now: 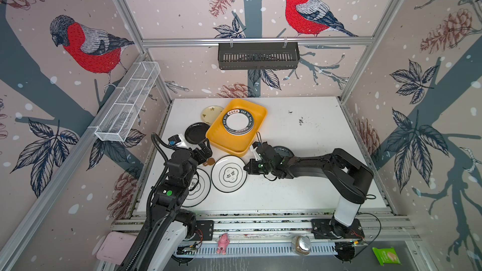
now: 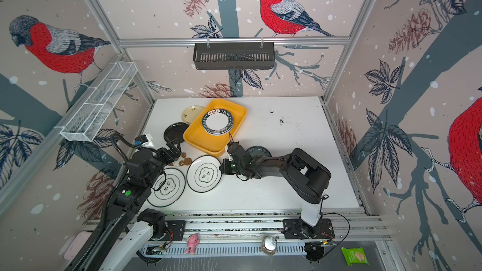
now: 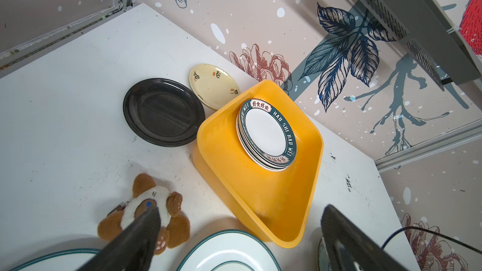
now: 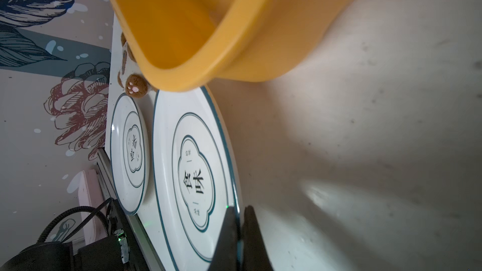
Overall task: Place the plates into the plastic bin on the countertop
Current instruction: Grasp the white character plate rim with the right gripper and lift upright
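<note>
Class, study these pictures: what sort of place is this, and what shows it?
Likely a robot test cell, not a kitchen: two arms mounted on a rail, a metal frame boxing in the table, and plates set out beside a bin.

Bright, even — soft shadows; warped edges

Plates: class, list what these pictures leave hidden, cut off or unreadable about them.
- Teal plate: both top views, mostly behind the right arm; pattern unreadable.
- Stack in the plastic bin: left wrist view, top plate covers the rest; count unclear.
- Left white plate: both top views, partly under the left arm.
- Middle white plate: right wrist view, bottom edge crops it.
</note>
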You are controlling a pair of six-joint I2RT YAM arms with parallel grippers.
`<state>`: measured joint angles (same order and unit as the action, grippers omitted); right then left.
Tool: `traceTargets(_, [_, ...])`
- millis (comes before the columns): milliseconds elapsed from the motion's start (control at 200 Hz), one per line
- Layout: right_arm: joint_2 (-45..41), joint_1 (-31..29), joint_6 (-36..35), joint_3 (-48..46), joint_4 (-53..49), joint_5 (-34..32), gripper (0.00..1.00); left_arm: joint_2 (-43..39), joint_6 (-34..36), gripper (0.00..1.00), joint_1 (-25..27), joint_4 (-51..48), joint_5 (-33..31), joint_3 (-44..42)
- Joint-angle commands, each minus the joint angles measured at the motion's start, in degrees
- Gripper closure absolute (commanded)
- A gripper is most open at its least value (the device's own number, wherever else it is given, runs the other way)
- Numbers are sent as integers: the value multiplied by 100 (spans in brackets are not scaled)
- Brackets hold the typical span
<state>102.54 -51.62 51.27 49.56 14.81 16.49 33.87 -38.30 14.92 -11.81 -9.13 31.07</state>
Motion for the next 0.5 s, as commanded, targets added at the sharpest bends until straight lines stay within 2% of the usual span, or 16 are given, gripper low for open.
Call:
traceTargets(0, [-338, 120, 202, -184, -189, -269, 97, 79, 29, 4, -1, 190, 11, -3])
traceTargets(120, [-813, 250, 240, -306, -492, -313, 98, 217, 16, 4, -2, 323, 93, 41])
traceTargets(320, [-1673, 446, 112, -422, -1641, -762, 98, 595, 127, 4, -4, 512, 257, 203])
traceTargets(495, [-2639, 846, 105, -621, -2140, -982, 98, 1042, 234, 4, 3, 954, 808, 317])
